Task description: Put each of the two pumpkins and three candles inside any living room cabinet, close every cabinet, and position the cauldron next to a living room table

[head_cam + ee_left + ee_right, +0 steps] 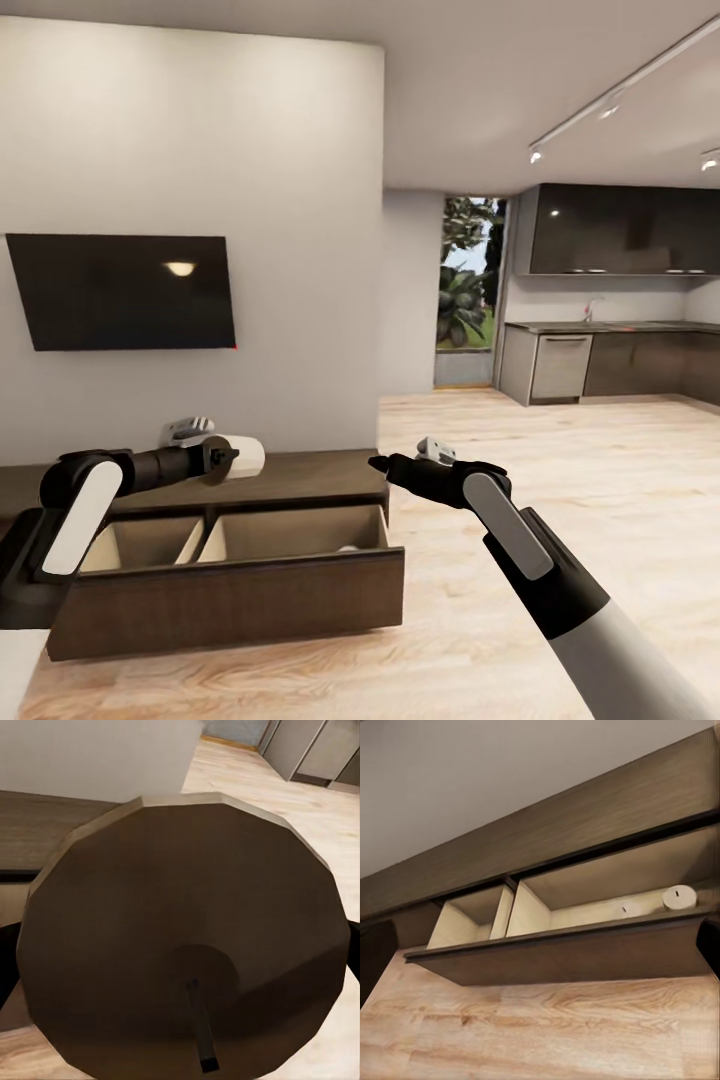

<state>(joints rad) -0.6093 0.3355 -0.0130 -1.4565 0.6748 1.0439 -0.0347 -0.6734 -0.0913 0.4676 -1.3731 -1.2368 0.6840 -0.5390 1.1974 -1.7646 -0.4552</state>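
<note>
The robot's left gripper, closed on a grey-beige candle lying on its side with its wick end filling the left wrist view, hovers in front of the cabinet, whose near drawer stands pulled out. The open compartment lies lower and farther away than the held candle, so the left arm looks best placed for the drop. The right gripper hangs to the right of the drawer; its opening cannot be judged. Another candle rests at the drawer's right end.
</note>
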